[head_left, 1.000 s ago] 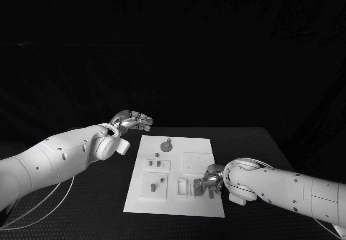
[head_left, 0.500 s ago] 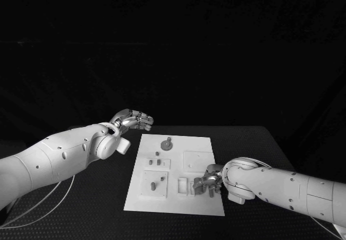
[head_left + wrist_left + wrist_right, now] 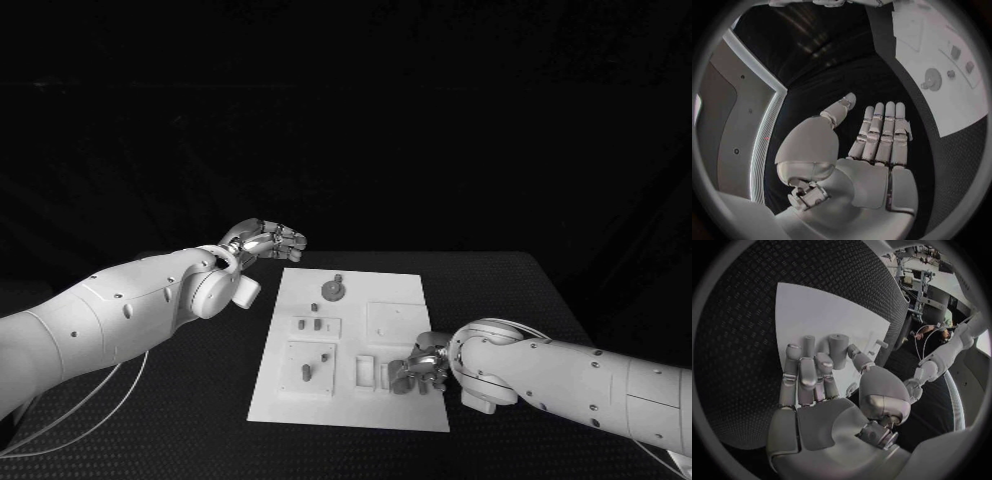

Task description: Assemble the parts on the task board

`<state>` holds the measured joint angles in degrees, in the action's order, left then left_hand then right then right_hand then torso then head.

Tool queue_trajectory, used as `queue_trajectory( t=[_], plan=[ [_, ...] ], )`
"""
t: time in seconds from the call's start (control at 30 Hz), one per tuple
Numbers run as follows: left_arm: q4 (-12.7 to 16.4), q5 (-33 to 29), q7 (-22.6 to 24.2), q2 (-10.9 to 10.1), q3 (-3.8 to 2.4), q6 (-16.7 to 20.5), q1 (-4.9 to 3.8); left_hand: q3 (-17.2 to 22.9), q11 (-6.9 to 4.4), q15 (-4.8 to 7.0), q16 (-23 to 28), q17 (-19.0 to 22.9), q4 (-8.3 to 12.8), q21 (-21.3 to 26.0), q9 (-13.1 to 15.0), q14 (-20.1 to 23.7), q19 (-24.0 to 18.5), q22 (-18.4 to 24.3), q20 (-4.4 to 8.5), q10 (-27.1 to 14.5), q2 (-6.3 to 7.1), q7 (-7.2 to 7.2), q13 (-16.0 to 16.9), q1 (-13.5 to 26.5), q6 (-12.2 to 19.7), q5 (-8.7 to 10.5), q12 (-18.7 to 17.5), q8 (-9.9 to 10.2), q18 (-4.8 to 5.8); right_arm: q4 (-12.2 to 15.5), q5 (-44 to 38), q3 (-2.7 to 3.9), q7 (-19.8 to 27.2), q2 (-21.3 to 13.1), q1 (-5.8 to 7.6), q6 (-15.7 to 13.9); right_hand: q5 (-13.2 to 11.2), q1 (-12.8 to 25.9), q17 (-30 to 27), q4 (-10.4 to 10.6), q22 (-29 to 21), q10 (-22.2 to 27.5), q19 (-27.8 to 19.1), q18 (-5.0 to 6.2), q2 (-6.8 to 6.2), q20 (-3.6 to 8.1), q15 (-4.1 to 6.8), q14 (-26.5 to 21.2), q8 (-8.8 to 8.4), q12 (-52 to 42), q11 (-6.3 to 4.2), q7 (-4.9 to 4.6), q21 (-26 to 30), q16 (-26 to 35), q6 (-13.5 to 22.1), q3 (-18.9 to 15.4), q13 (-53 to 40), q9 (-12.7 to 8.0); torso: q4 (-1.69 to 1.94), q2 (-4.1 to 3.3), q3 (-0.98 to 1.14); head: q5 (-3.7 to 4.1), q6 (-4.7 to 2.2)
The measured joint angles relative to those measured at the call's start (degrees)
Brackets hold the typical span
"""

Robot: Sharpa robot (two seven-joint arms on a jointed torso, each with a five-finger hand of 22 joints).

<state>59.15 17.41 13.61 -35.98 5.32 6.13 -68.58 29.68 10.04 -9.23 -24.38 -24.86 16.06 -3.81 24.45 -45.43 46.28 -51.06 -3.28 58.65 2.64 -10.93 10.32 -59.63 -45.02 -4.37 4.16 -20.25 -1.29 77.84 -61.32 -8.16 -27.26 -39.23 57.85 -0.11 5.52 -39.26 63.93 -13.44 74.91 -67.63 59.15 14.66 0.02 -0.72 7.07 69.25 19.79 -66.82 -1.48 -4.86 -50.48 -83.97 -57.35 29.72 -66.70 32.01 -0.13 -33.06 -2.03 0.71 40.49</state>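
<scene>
Black table (image 3: 505,290) with a fine diamond-textured surface, dark backdrop behind it.

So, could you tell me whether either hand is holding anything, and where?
Left hand holds nothing. Right hand hangs over the task board, gripping a peg-like part.

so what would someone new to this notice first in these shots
First the white task board in the middle of the black table, with small grey parts on it. Next the right robot hand, down at the board's near right corner with its fingers around an upright grey peg. The left robot hand hangs empty off the far left corner.
</scene>
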Motion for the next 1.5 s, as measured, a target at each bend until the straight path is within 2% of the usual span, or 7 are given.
queue_trajectory(
  t=[0.1,0.43,0.57,0.73,1.13,1.5],
  plan=[
    [-0.03,0.0,-0.04,-0.03,0.0,0.0,0.0,0.0,0.0,0.0,0.0,-0.02,0.0,0.0,0.0,0.0,0.0,0.0,0.0,0.0,0.0,0.0,0.0,0.0,0.0,0.0,0.0,0.0,0.0,1.07,-0.19,-0.11,-0.12,-0.92,0.15,-0.05,-0.03,0.12,0.43,-0.57,0.0,-0.59,0.15,0.01,0.38,0.15,0.09,0.69,-0.2,-0.56,0.03,0.07,-0.28,-0.44,-0.3,0.03,-0.35,0.02,-0.01,-0.01,-0.02,0.0,-0.01],
    [-0.04,0.05,-0.16,-0.12,0.01,-0.03,0.0,0.0,0.0,-0.21,0.26,-0.07,0.0,0.0,0.0,-0.21,0.21,0.11,-0.21,0.0,0.0,0.0,-0.12,0.0,0.0,0.0,0.0,0.0,0.0,4.29,-0.25,-0.07,-0.34,-2.1,2.56,-1.09,-0.03,0.93,1.58,-1.05,-0.01,-2.1,0.95,-0.03,1.19,0.52,0.28,1.96,0.01,-1.88,-0.26,0.22,-0.7,-1.23,-1.0,0.19,-1.55,0.35,0.02,-0.07,-0.03,0.05,-0.34],
    [-0.04,0.08,-0.18,-0.14,0.01,-0.04,0.0,0.0,0.0,-0.21,0.26,-0.18,0.0,0.0,0.0,-0.21,0.0,0.25,-0.42,0.0,0.0,0.13,-0.3,0.0,-0.13,0.0,0.0,-0.39,-0.92,4.49,0.42,-0.07,-0.34,-1.59,3.01,-1.27,-0.03,1.29,1.53,-1.05,-0.01,-2.31,1.15,-0.07,0.83,0.72,0.27,2.12,0.02,-2.11,-0.47,0.4,-0.7,-1.57,-1.21,0.19,-1.61,0.47,0.06,-0.09,-0.03,0.05,-0.31],
    [-0.05,0.1,-0.21,0.0,0.01,-0.05,0.0,0.0,0.0,-0.21,0.47,-0.18,0.0,0.0,0.01,-0.21,0.0,0.26,-0.42,0.0,0.0,0.21,-0.3,0.0,-0.21,0.0,0.0,-0.38,-0.92,3.31,1.52,-0.07,-0.34,0.58,3.11,-0.69,-0.03,2.0,1.06,-1.29,-0.01,-2.31,1.16,-0.08,0.12,0.72,0.27,2.14,0.05,-2.11,-0.47,0.36,-0.69,-1.56,-1.27,0.43,-1.49,0.61,0.11,-0.1,-0.05,0.01,-0.15],
    [-0.05,0.17,-0.31,0.33,0.01,-0.24,0.0,0.01,0.0,-0.21,0.47,-0.24,-0.01,0.0,0.01,-0.21,0.0,0.32,-0.42,0.0,0.0,0.0,-0.45,0.0,-0.41,0.0,0.0,-0.38,-0.91,-0.76,3.17,-0.09,-0.21,5.54,3.02,1.1,-0.03,2.22,0.51,-1.05,-0.01,-2.31,1.15,-0.08,0.34,0.71,0.39,2.02,0.05,-2.11,-0.47,0.38,-0.68,-1.56,-1.27,0.68,-1.26,0.55,0.13,-0.18,-0.05,-0.18,0.05],
    [0.18,0.19,-0.34,0.24,0.01,-0.44,-0.01,0.16,0.0,-0.21,0.7,-0.29,-0.16,0.0,-0.05,-0.21,0.0,0.39,-0.42,0.0,0.0,0.0,-0.54,0.0,-0.41,0.0,0.0,-0.38,-0.89,-3.2,4.08,-0.05,-0.09,6.71,2.93,2.6,-0.03,2.46,0.12,-1.03,-0.01,-2.3,1.15,-0.08,0.58,0.71,0.38,2.01,0.05,-1.88,-0.47,0.39,-0.68,-1.56,-1.28,0.66,-1.04,0.56,0.12,-0.25,-0.05,-0.57,0.41]
  ],
)
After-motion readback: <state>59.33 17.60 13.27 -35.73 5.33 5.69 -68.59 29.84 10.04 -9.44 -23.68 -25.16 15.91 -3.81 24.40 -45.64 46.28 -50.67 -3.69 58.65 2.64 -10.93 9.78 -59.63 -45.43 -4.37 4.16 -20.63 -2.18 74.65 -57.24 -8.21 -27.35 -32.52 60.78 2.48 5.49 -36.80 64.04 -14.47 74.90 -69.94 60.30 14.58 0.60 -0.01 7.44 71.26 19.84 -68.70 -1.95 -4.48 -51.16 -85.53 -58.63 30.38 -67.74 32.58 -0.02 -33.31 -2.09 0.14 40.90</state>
